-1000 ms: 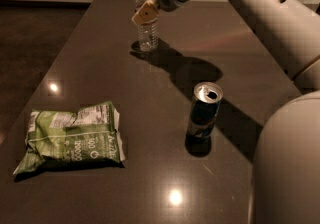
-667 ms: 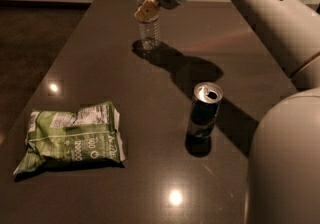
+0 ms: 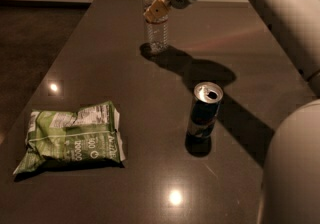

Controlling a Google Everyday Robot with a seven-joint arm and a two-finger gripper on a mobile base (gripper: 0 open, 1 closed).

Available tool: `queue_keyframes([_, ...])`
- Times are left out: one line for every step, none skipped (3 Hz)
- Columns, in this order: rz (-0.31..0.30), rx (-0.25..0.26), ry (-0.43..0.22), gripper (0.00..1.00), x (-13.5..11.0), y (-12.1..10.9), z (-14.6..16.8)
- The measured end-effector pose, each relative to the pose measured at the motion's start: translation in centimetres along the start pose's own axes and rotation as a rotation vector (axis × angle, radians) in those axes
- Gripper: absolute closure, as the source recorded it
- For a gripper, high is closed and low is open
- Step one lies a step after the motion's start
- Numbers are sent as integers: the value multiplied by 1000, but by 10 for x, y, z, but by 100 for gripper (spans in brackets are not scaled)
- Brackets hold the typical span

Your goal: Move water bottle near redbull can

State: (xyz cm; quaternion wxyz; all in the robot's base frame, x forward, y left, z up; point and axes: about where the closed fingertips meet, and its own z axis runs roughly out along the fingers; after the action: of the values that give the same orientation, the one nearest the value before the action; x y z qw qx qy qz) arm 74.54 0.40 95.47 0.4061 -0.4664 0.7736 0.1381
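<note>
The water bottle [image 3: 157, 30] is a small clear ribbed bottle with a white cap, upright at the far middle of the dark table [image 3: 100, 68]. My gripper [image 3: 156, 11] reaches in from the upper right and is shut on the bottle's upper part, around the label. The redbull can [image 3: 204, 110] is a slim dark blue and silver can with an open top. It stands upright nearer to the camera and to the right of the bottle, well apart from it.
A green and white snack bag [image 3: 72, 135] lies flat at the front left of the table. My white arm [image 3: 270, 8] crosses the upper right, and its rounded body [image 3: 292, 168] fills the lower right corner. The table's left edge borders dark floor.
The gripper and the water bottle have shifted together a little to the right. The can and the snack bag have not moved.
</note>
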Motion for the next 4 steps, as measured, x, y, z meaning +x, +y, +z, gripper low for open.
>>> queue_keyframes([10,-20,0,100,16,8,-24])
queue_keyframes([20,-45,-19,100,32,21,-51])
queue_keyframes([27,-58,-57,100,43,37,-85])
queue_keyframes([32,-76,-83,100,54,60,-115])
